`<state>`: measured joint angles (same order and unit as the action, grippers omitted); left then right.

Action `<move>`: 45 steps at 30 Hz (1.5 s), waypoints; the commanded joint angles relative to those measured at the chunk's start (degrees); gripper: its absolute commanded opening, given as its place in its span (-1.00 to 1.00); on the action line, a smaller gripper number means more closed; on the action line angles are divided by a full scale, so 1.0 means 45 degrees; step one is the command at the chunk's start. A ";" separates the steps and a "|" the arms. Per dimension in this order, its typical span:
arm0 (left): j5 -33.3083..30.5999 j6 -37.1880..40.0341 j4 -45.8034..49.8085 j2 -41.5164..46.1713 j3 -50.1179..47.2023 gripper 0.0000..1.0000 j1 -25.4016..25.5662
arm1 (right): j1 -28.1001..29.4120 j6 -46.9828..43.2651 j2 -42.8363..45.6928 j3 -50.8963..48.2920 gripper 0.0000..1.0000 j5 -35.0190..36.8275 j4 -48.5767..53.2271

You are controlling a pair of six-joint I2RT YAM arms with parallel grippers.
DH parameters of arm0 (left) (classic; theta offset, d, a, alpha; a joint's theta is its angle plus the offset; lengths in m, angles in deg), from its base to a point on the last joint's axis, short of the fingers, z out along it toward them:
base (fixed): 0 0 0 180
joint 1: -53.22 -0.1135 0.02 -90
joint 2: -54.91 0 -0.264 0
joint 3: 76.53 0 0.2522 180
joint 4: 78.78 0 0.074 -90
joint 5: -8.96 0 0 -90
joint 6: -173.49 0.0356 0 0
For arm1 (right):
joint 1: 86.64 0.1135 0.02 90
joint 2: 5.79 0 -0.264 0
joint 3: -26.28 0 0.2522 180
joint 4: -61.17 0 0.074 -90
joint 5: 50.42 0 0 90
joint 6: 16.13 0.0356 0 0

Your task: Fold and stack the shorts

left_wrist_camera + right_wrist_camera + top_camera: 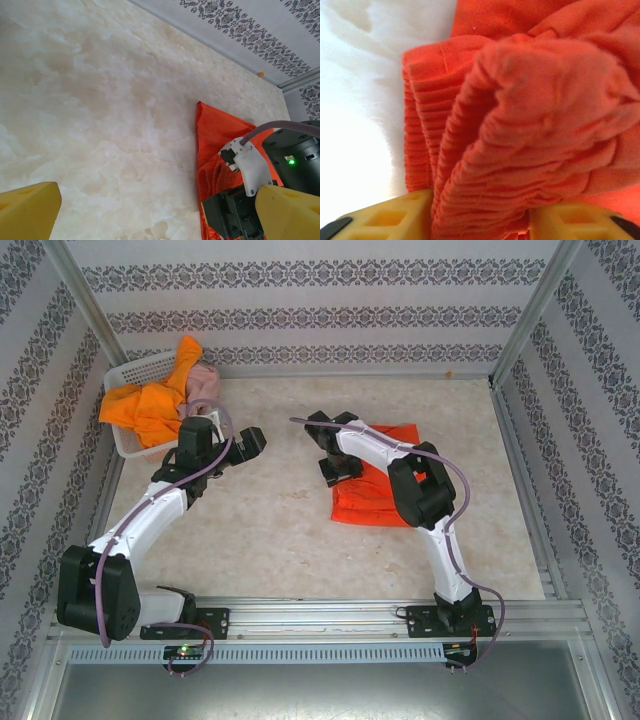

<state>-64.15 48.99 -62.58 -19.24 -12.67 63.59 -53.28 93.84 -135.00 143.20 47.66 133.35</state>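
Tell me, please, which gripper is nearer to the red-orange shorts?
Right. The right gripper is on the shorts, fingers pinching their bunched waistband; the left gripper hangs open over bare table to their left, well apart.

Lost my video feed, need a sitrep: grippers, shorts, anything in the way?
Left gripper open, above table. Right gripper pinching bunched waistband of red-orange cloth shorts. Bright orange shorts, dusty pink shorts in white mesh basket, unfolded. Nothing in the way.

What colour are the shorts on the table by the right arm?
Red-orange shorts, best in right wrist view.

The pale marbled table (260, 540) carries the red-orange shorts (362, 502) and a white basket (128, 444).
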 commanded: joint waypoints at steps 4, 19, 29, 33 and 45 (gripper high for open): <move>0.0086 -0.0102 -0.0485 0.0088 -0.0276 1.00 -0.0247 | -0.1621 -0.1240 0.0314 -0.1481 -0.08 0.0744 0.0795; 0.0241 -0.0063 -0.0554 0.0157 -0.0484 1.00 -0.0561 | -0.4874 -0.4212 0.0986 -0.3275 0.01 0.3103 0.1135; 0.0396 0.0020 -0.0510 0.0537 -0.0654 1.00 -0.1092 | -0.6035 -0.5231 0.1202 -0.4231 0.02 0.3859 0.0517; 0.0453 -0.0028 -0.0523 0.0595 -0.0710 1.00 -0.1211 | -0.5999 -0.5196 0.1197 -0.4053 0.05 0.3627 0.0542; -0.0074 0.0920 0.0984 0.1517 0.0353 1.00 -0.1914 | -0.5147 -0.4154 0.4241 -0.1628 0.68 0.0920 0.1746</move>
<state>-63.17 49.73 -61.38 -14.89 -14.46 56.77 -78.37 72.92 -123.96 131.44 58.92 139.44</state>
